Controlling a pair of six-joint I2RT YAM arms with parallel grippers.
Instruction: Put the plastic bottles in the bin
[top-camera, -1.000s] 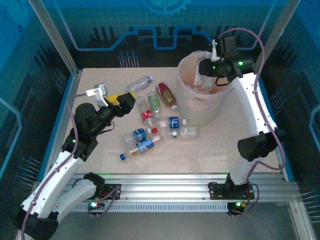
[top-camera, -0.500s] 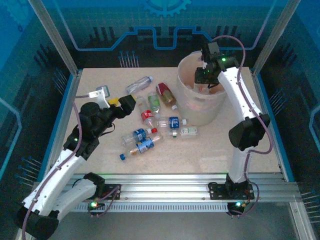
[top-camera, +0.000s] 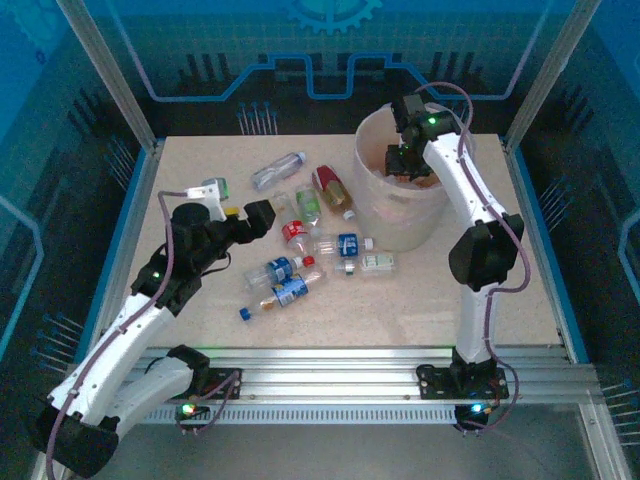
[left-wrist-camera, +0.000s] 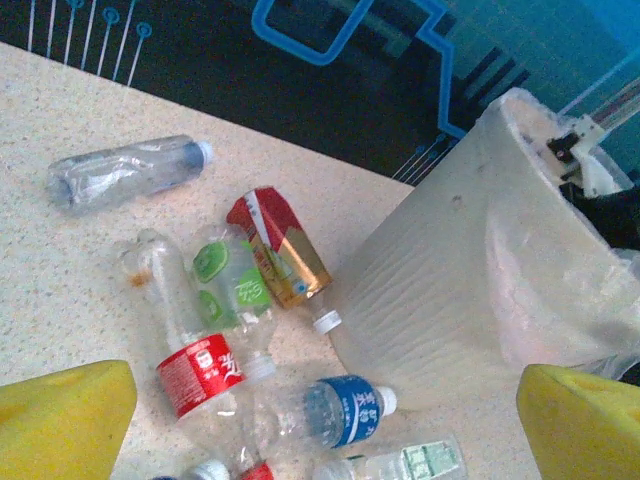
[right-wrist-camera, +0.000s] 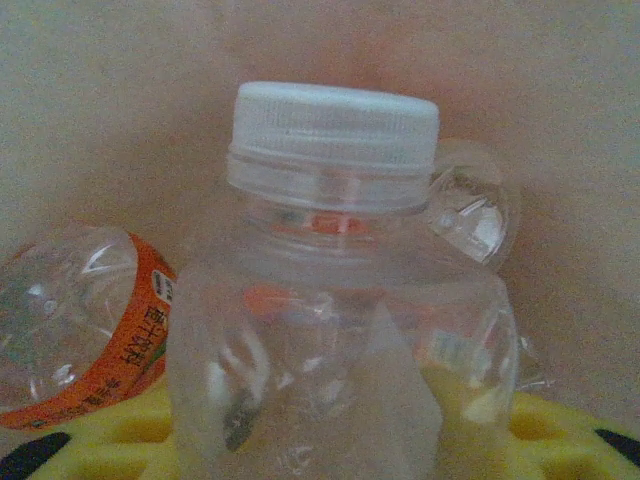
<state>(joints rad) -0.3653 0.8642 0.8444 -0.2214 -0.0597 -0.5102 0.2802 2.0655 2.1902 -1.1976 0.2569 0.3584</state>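
The plastic bottles (left-wrist-camera: 230, 285) are seen as clear and glossy; the bin (left-wrist-camera: 430, 290) as translucent ribbed plastic, lined with a thin film liner (left-wrist-camera: 550, 270); the counter (left-wrist-camera: 50, 260) as matt, speckled.

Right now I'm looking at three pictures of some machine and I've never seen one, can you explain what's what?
It is two robot arms bolted to a table. One picture looks down from above; the other two come from cameras on each wrist. Small plastic bottles lie on the table beside a whitish bin. The left hand hovers open near them, empty. The right hand is down inside the bin with a clear white-capped bottle between its fingers; whether gripped or loose, I cannot tell.
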